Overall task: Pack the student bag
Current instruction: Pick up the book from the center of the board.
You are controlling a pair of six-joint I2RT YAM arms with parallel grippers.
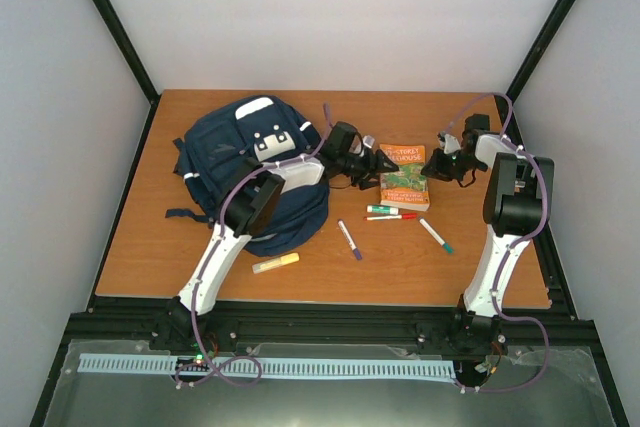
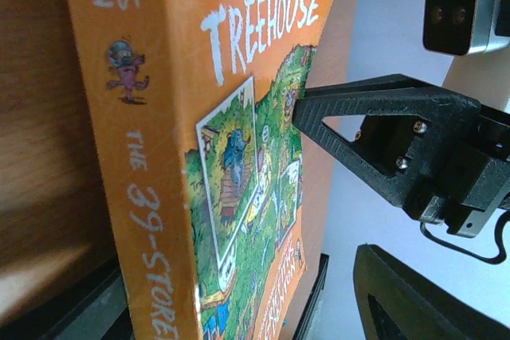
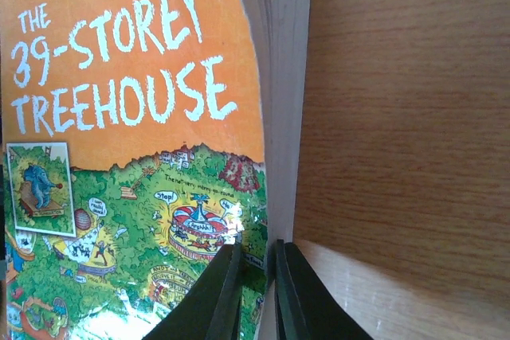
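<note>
Where the book [image 1: 404, 185] lies mid-way on the table [image 1: 150, 247], I've got free wood to its R and front, bar a few pens [image 1: 382, 209]. L gripper [image 1: 385, 162] gapes open at its L edge. R gripper [image 3: 255, 264] is closed to a slit at the cover's edge; can't tell if the cover's pinched. Back-left sits the bag [image 1: 225, 162], partly hidden by L arm [image 1: 235, 222]. White walls [image 1: 330, 17] all round.

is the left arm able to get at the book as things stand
Likely yes. The left tool is beside the book, on its spine side, jaws open, one finger over the cover, the spine edge between them. The right tool sits at the opposite edge, out of its way.
</note>
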